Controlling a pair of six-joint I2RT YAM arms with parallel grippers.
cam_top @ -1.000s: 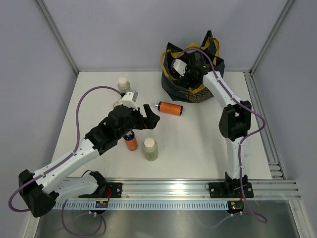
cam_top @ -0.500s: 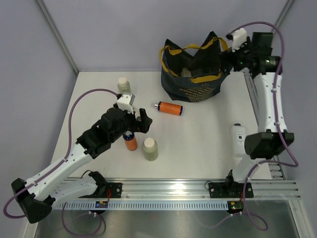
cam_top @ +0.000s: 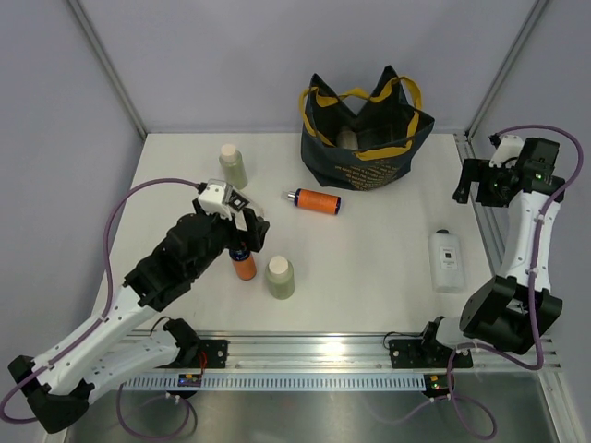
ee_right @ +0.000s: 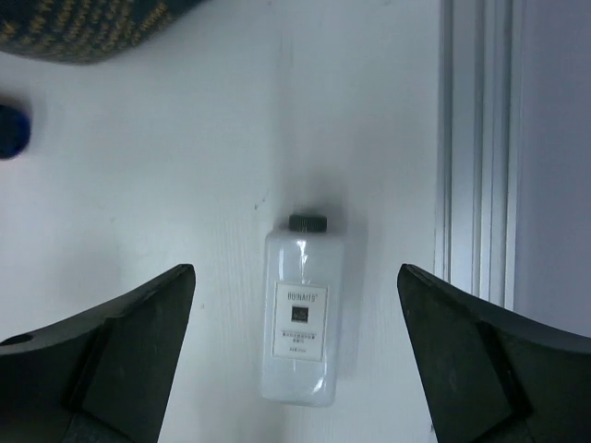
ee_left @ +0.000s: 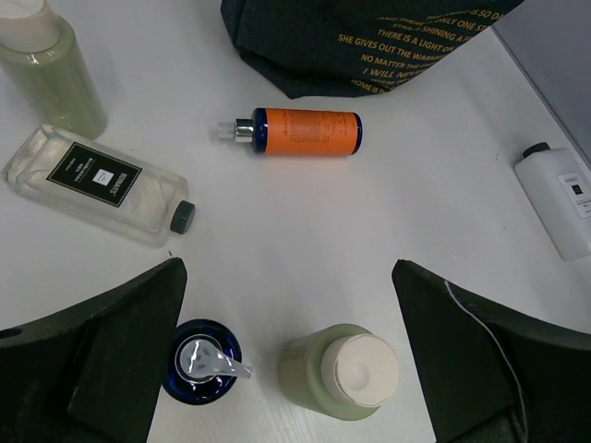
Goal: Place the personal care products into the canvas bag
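Observation:
The navy canvas bag [cam_top: 365, 148] [ee_left: 369, 46] stands open at the back, with a pale item [cam_top: 348, 138] showing inside. On the table are two pale green bottles [cam_top: 233, 164] [cam_top: 280, 277], a lying orange bottle [cam_top: 314, 200] [ee_left: 305, 131], an upright orange pump bottle [cam_top: 244, 263] and a white rectangular bottle [cam_top: 446, 260] [ee_right: 300, 318]. In the left wrist view a clear flat black-labelled bottle [ee_left: 97, 185] lies at the left. My left gripper [cam_top: 251, 229] [ee_left: 288, 305] hangs open above the pump bottle [ee_left: 203, 360] and the green bottle [ee_left: 342, 369]. My right gripper [cam_top: 475, 185] [ee_right: 295, 277] is open, high over the white bottle.
An aluminium rail [cam_top: 491, 231] [ee_right: 471, 138] runs along the table's right edge, close to the white bottle. Another rail [cam_top: 323, 351] crosses the front by the arm bases. Grey walls close in the back and sides.
My right arm has come out of the bag and swung to the right, ending above the white bottle. My left arm has drawn back slightly toward the upright bottles, still open.

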